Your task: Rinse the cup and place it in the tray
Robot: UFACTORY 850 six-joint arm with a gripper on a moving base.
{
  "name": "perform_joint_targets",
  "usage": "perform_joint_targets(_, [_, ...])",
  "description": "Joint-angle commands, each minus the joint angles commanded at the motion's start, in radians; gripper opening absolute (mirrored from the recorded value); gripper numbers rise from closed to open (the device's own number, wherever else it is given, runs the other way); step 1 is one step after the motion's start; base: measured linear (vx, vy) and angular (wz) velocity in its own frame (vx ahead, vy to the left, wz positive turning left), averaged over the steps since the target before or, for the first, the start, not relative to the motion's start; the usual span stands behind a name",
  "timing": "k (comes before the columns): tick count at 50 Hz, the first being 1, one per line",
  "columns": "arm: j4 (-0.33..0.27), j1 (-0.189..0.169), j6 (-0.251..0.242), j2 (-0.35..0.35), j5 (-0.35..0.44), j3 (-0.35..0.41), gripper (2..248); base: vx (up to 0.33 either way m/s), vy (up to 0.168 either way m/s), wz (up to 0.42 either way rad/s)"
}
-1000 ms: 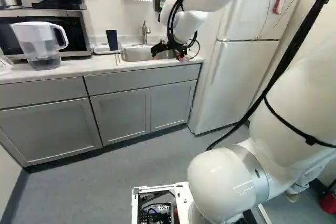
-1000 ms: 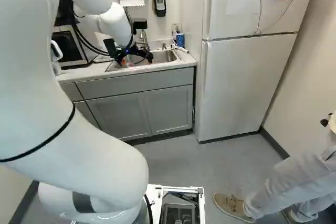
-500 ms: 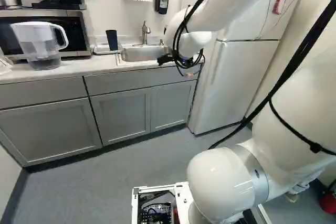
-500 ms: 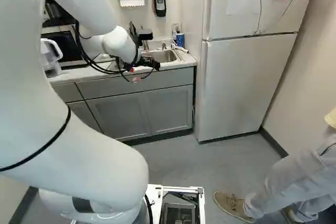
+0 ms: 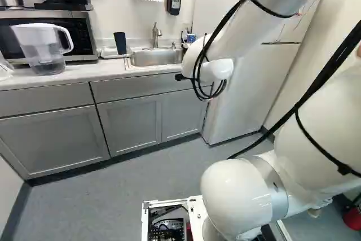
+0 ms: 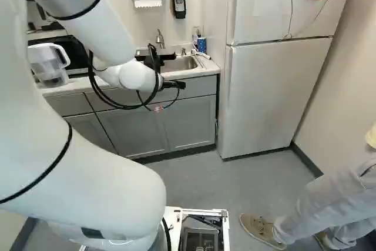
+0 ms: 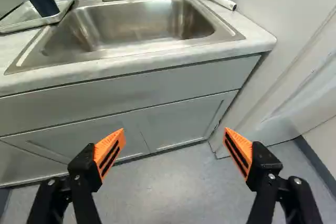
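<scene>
Dark navy cup [image 5: 120,43] upright in metal tray [image 7: 31,13] beside sink [image 7: 131,22]. Probably rigid, wet-slick; grip mid-wall w/ pads. Gripper [image 7: 173,150] wide open, empty.

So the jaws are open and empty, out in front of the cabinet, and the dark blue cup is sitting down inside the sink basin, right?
Not quite. The gripper is open, empty and in front of the cabinet, but the sink holds nothing. The dark blue cup stands on the tray beside the sink, as the left base view and the wrist view show.
</scene>
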Motion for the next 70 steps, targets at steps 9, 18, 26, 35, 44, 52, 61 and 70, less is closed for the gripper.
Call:
perform_joint_targets(9, [-0.025, -0.011, 0.02, 0.014, 0.088, 0.065, 247, 0.0, 0.0, 0.0])
perform_joint_targets(18, [-0.047, -0.021, 0.037, 0.027, 0.167, 0.124, 247, 0.0, 0.0, 0.0])
perform_joint_targets(26, [-0.064, -0.029, 0.051, 0.038, 0.23, 0.17, 247, 0.0, 0.0, 0.0])
perform_joint_targets(35, [-0.081, -0.036, 0.065, 0.048, 0.292, 0.216, 247, 0.0, 0.0, 0.0])
perform_joint_targets(44, [-0.096, -0.043, 0.077, 0.057, 0.346, 0.256, 247, 0.0, 0.0, 0.0])
perform_joint_targets(52, [-0.107, -0.048, 0.086, 0.063, 0.386, 0.286, 247, 0.0, 0.0, 0.0])
perform_joint_targets(61, [-0.117, -0.052, 0.094, 0.069, 0.421, 0.312, 247, 0.0, 0.0, 0.0])
perform_joint_targets(70, [-0.125, -0.056, 0.1, 0.073, 0.448, 0.332, 247, 0.0, 0.0, 0.0])
